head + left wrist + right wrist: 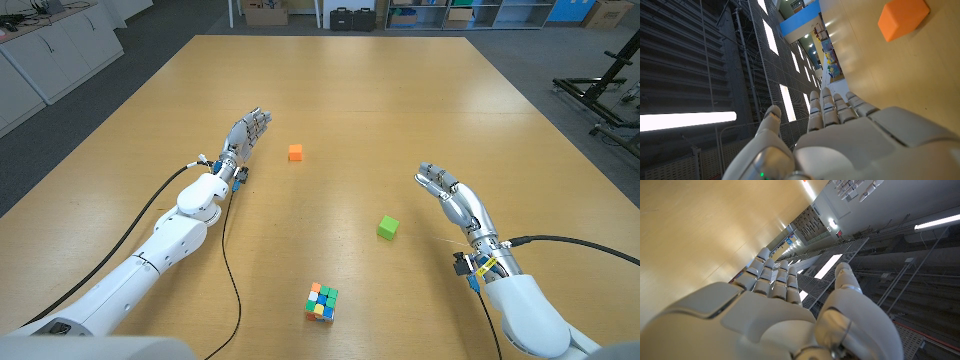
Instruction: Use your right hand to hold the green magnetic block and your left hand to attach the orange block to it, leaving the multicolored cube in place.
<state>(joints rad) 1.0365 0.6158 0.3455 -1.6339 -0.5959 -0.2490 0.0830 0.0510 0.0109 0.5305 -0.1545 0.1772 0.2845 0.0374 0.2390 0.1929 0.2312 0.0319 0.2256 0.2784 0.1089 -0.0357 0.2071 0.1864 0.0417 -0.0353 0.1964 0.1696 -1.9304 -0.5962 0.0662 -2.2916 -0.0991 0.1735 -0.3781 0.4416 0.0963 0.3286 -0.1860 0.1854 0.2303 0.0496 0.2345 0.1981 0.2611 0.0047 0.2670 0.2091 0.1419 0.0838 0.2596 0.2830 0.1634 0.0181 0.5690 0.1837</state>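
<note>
Left hand: the left hand (247,132) is over the wooden table (400,110) at the left side, at the end of a white arm that comes from the lower left corner. Its fingers (827,107) are stretched out, close together side by side, with the thumb apart, and it holds nothing. In the head view it points toward 1 o'clock.

Orange block: the orange block (295,152) lies on the table just at 3 o'clock of the left hand, near but not touching. In the left wrist view the orange block (902,17) is seen beyond the fingertips, apart from them.

Multicolored cube: the multicolored cube (321,301) stands on the table near the front edge, at 6 o'clock of the orange block and well apart from it. No hand touches it.

Green block: the green block (388,227) lies on the table between the two hands, at 1 o'clock of the multicolored cube and at 9 o'clock of the right hand. It is free, nothing touches it.

Right hand: the right hand (452,198) is at the right side, fingers slightly curled and pointing toward 10 o'clock. It is empty. In the right wrist view the right hand (770,315) shows its fingers (772,275) straight, with the thumb apart.

Containers: I see none on the table; boxes and cases stand on the floor beyond the far edge, too small to tell what is in them.
</note>
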